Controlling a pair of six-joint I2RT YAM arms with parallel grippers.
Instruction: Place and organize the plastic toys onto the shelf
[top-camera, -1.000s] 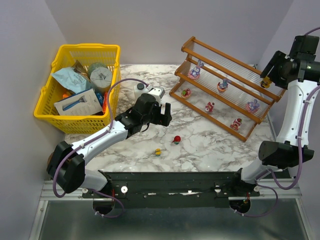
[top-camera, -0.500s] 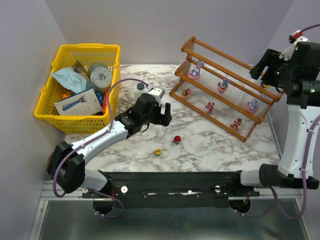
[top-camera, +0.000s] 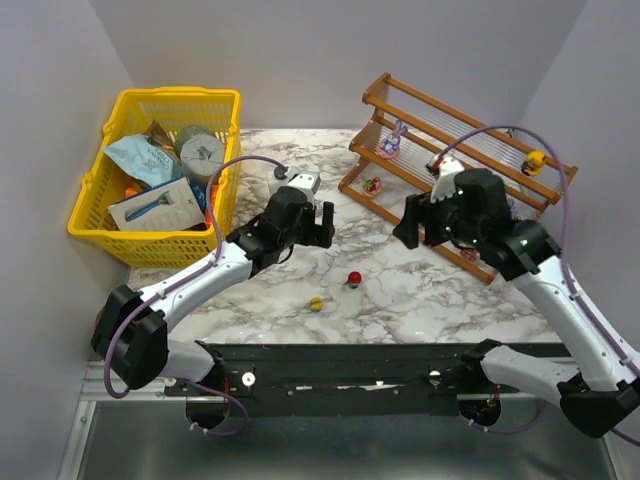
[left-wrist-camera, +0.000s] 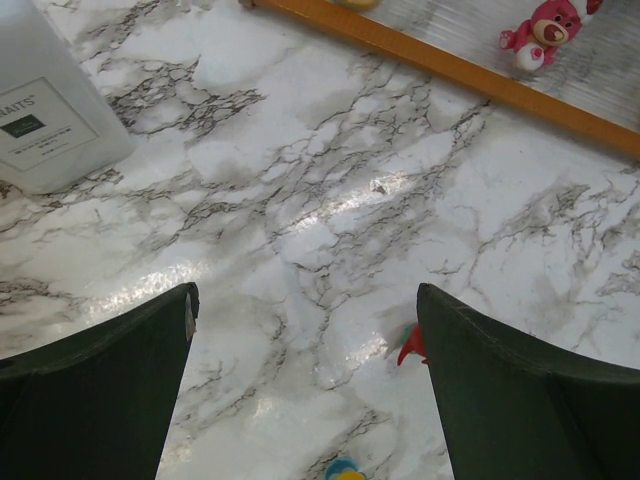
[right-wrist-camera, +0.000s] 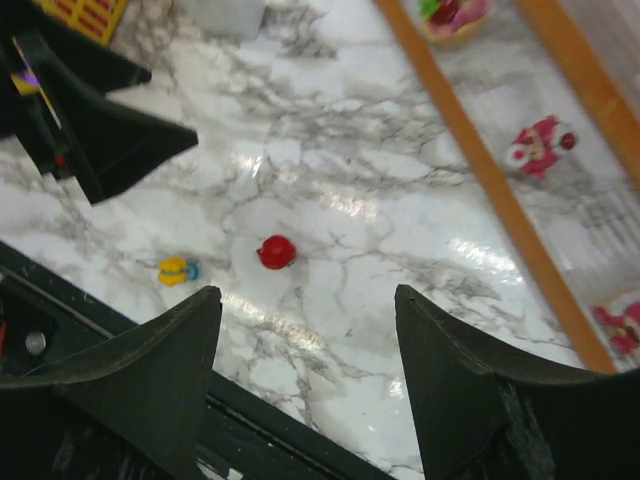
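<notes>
**Near zone.** A small yellow toy (top-camera: 315, 303) and a red ball-like toy (top-camera: 353, 279) lie loose on the marbled surface (top-camera: 430, 295), near each other but not touching.

**Middle zone.** Both claws hang over the surface.
- The left claw (top-camera: 322, 226), up and to the left of the loose pair, is released. Its dark fingers (left-wrist-camera: 100, 400) are spread wide with nothing between them. In its wrist view the red toy peeks out at the inner edge of the right finger, and the yellow toy sits at the bottom edge.
- The right claw (top-camera: 414, 226), to the right of the pair, is likewise released and empty. In its wrist view both loose toys lie on the surface below it.

**Far zone, left.** A white bottle (top-camera: 283, 180) stands just beside a yellow mesh basket (top-camera: 175, 93) filled with packets.

**Far zone, right.** The slanted three-tier shelf (top-camera: 420, 106) stands here.
- Its lower tier carries a pink-red figure (right-wrist-camera: 538, 145) and others that are partly hidden by the right arm.
- Its middle tier carries a purple bunny (top-camera: 393, 140) at the left and its top tier a yellow figure (top-camera: 534, 162) near the right end.
</notes>
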